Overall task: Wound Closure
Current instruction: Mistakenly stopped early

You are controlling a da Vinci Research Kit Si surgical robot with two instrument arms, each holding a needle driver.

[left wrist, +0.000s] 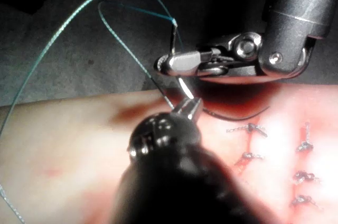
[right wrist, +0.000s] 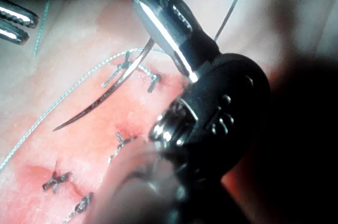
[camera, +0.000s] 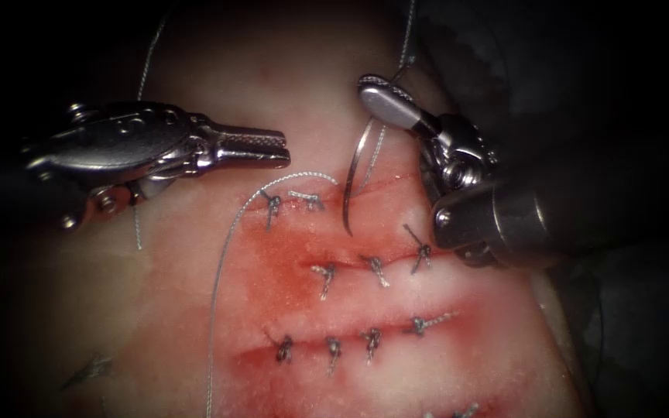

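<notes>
Tissue [camera: 195, 310]: three stitched cuts | right tool [camera: 385, 97] jaws grip one needle [camera: 354, 182] near its tail, clear of tissue | left tool [camera: 261, 147] jaws narrow, empty

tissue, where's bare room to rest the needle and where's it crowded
Bare tissue lies left of the long thread, below the left pincer. Crowded: the knotted stitches in rows across the red middle, under the needle, which is held near its thread end by the right pincer.
</notes>
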